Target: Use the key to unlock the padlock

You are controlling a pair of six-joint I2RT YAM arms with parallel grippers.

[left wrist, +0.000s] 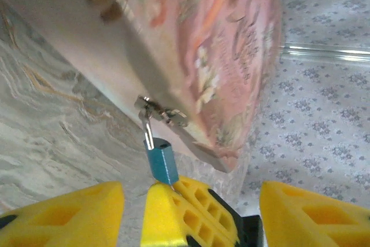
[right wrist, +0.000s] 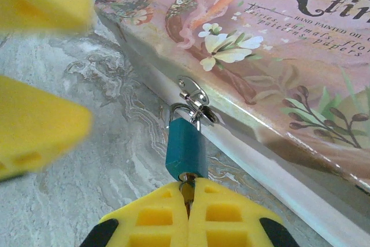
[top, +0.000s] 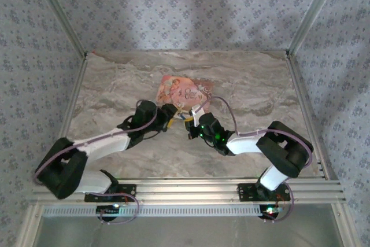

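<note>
Two grippers and one box, entered by us as follows.

1. Pink illustrated box [top: 184,92]: lies flat on the marbled table [top: 115,91], with lettering and painted flowers on its lid.
2. Silvery hasp [right wrist: 193,92]: fixed at the box's side edge.
3. Padlock [right wrist: 185,148]: small, with a blue body and a silvery shackle. We find it hanging from that hasp, the shackle threaded through the loop and, as far as we can see, closed. The body lies just beside the box's pale side wall, with the keyhole end pointing away from the box.
4. Key [right wrist: 185,182]: we see only a brassy sliver of it, at the padlock's keyhole end, on the side away from the box.
5. Right gripper [right wrist: 188,201]: sits at that same end of the padlock, jaws clenched together on the key, with the yellow tips right up against the blue body.
6. Left gripper [top: 171,117]: sits on the same side of the box, jaws released and standing wide. Its yellow fingers [left wrist: 63,212] flank the right gripper's tips with a gap on either side and grasp nothing.

We cannot tell whether the key has turned.
</note>
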